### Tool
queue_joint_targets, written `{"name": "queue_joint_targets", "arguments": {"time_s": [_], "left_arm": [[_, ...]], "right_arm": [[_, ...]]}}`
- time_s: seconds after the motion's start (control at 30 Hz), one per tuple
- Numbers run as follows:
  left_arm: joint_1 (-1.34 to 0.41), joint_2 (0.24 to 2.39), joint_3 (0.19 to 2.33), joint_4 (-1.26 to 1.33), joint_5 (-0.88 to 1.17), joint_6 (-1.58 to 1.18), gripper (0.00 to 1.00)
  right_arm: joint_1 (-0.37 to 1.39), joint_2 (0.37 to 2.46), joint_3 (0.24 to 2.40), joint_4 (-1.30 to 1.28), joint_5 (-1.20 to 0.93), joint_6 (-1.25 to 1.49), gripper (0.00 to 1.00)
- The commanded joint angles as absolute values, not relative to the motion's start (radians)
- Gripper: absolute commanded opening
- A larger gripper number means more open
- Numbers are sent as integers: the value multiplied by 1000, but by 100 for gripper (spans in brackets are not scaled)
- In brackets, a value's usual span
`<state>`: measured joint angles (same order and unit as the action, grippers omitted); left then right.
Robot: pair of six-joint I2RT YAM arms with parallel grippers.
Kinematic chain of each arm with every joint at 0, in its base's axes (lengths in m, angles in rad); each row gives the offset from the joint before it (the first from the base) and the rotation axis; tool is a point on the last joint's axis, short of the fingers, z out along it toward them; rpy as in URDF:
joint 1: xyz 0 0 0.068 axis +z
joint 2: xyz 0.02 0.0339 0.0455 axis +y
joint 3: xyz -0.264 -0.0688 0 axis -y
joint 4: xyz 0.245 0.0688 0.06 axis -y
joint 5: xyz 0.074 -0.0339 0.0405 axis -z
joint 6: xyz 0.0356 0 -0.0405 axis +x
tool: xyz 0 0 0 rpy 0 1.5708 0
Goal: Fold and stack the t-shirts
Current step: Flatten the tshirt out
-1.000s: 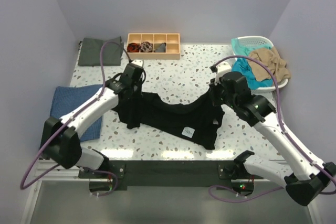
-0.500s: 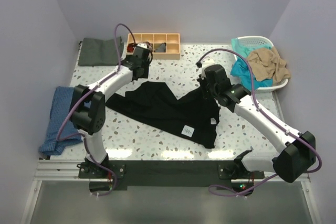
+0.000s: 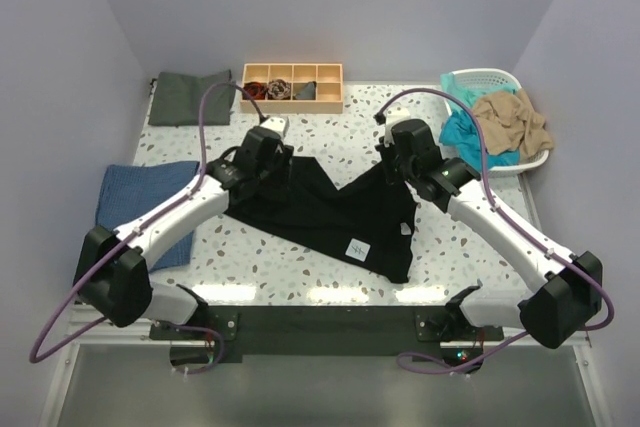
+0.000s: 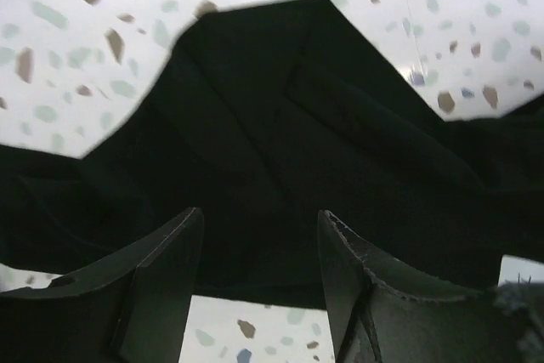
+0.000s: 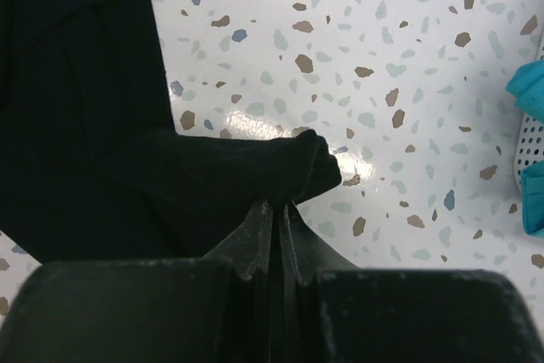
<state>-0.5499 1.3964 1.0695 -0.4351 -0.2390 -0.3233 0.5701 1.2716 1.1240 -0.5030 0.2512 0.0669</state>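
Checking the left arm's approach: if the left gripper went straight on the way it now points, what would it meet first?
Most likely the black t-shirt: the left gripper is open, and the cloth fills the wrist view between and beyond its fingers. How far off it lies is unclear.

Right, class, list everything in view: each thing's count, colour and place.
soft black t-shirt: one, black, spread mid-table
folded grey-green shirt: one, far left corner
blue woven cloth: one, left edge
wooden compartment tray: one, tan, far edge
bundled cloth pieces: several, dark red and grey, in tray
white plastic basket: one, far right
teal shirt: one, in basket
tan shirt: one, in basket
left hand: open, over black t-shirt
right hand: shut on black t-shirt's edge
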Motion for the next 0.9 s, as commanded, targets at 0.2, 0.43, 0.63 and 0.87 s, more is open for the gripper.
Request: {"name": "queue_joint_targets", "arguments": {"time_s": [0.2,0.43,0.63,0.87], "left_arm": [[-630,1583,1041,-379,-273,-356,59],[-637,1693,1083,-373,-368,-316,59],[-641,1713,1075,-360,-400,-324,55],[-644,1724,1074,-367,-417,-305,11]], "right_arm": [[565,1259,1140,-460,238,71,0],[563,1244,1131,-468,247,63,0],[561,1244,1123,-469,242,64,0],[558,1243,1117,-471,238,71,0]]}}
